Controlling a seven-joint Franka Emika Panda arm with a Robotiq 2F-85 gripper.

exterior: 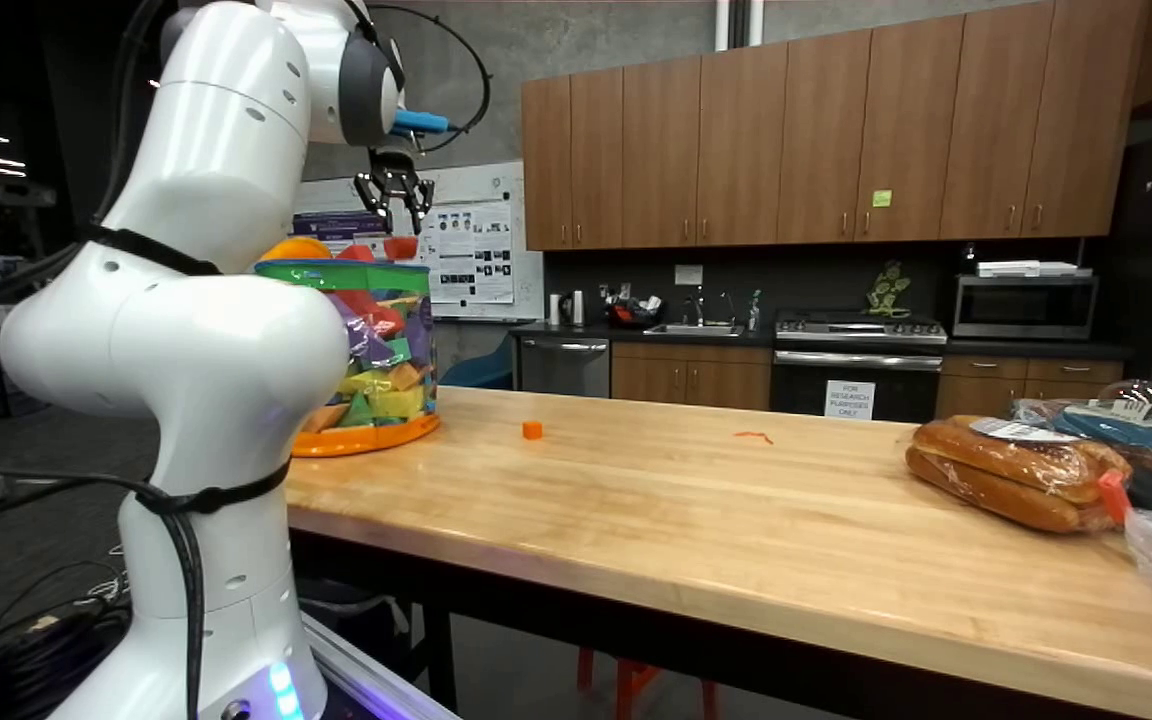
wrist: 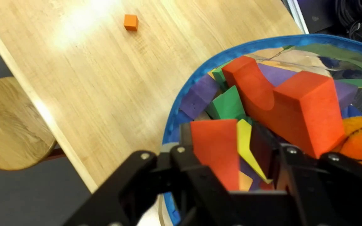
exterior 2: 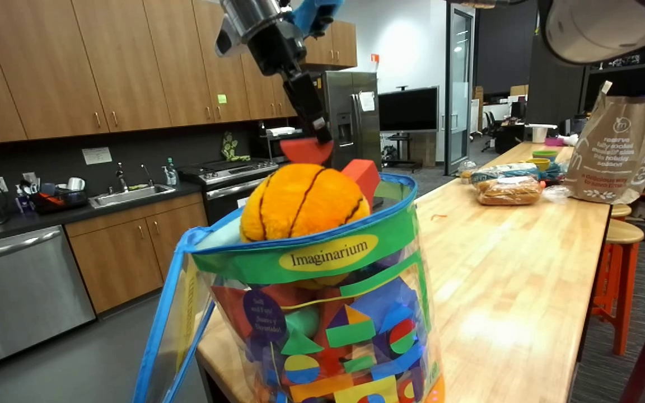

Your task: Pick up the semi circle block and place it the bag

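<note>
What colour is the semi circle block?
The semi circle block is plain red; it shows best in an exterior view, flat edge up, curve down.

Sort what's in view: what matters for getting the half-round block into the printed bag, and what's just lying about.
For the job:
printed bag, open at the top
red half-round block, above its opening
end effector

Just lying about:
orange cube
wrapped bread
paper bag
orange ball, in the printed bag's mouth

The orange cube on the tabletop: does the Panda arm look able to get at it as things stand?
Probably yes: the orange cube lies uncovered on the tabletop, apart from the bag. First, though, the open gripper should clear the red semi circle block at its fingertips.
</note>
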